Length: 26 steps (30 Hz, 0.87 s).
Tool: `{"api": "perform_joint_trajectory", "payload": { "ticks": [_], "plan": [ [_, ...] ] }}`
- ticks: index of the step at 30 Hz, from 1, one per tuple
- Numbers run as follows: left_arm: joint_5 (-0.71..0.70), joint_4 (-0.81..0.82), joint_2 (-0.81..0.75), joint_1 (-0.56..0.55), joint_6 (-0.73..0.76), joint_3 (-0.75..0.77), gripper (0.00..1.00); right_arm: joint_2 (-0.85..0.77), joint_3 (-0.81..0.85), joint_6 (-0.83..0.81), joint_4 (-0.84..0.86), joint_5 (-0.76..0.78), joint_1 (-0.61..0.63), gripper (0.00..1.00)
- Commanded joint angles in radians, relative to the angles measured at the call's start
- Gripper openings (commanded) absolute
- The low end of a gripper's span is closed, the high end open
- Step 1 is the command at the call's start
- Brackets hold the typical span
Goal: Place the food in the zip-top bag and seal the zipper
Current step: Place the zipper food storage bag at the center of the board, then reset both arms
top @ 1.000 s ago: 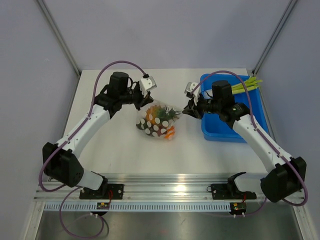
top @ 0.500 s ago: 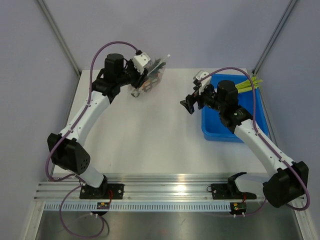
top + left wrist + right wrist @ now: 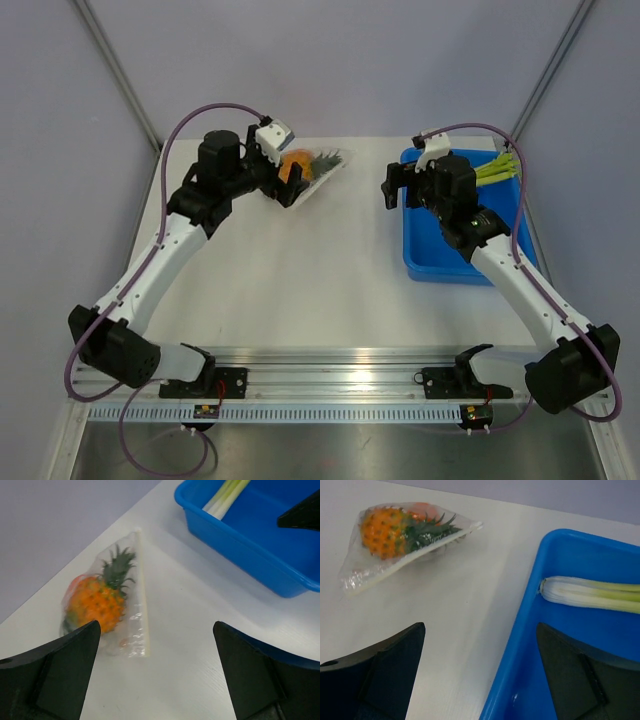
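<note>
Food [image 3: 95,602], pineapple [image 3: 382,525] foremost, lies inside the zip-top bag [image 3: 135,635] on the table [image 3: 200,605]. Both the left gripper [image 3: 156,630] and the right gripper [image 3: 480,630] gape wide, holding nothing.

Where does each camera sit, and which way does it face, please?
Top external: above and behind the bases, looking down on the table; left arm and right arm show.
Left wrist: on the left arm, looking down past open left fingers at the zip-top bag.
Right wrist: on the right arm, looking down past open right fingers at the blue bin.
Shared: both wrist views show zip-top bag, pineapple and blue bin.
</note>
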Motion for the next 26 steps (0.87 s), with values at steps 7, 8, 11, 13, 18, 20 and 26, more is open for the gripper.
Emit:
{"api": "perform_joint_trajectory", "payload": {
  "ticks": [7,8,11,13,18,20,26],
  "plan": [
    [-0.361,0.256,-0.275,-0.007,-0.334,-0.321,0.99,-0.076,0.009,0.183,-0.152,0.4,-0.002,1.0],
    [-0.387,0.279,-0.301,-0.007,-0.354,-0.353,0.99,-0.106,-0.02,0.178,-0.147,0.446,-0.003,0.99],
    [-0.56,0.298,-0.382,-0.009,-0.425,-0.464,0.99,-0.151,-0.068,0.158,-0.145,0.503,-0.003,1.0],
    [-0.655,0.283,-0.427,-0.007,-0.444,-0.522,0.99,-0.181,-0.083,0.166,-0.165,0.563,-0.003,0.99],
    [-0.74,0.225,-0.487,-0.009,-0.457,-0.605,0.99,-0.25,-0.114,0.227,-0.254,0.669,-0.003,0.99],
    [-0.758,0.18,-0.498,-0.009,-0.444,-0.595,0.99,-0.275,-0.132,0.239,-0.273,0.692,-0.002,0.99],
    [-0.803,0.102,-0.56,-0.009,-0.421,-0.593,0.99,-0.362,-0.151,0.278,-0.331,0.675,-0.003,0.99]
  ]
}}
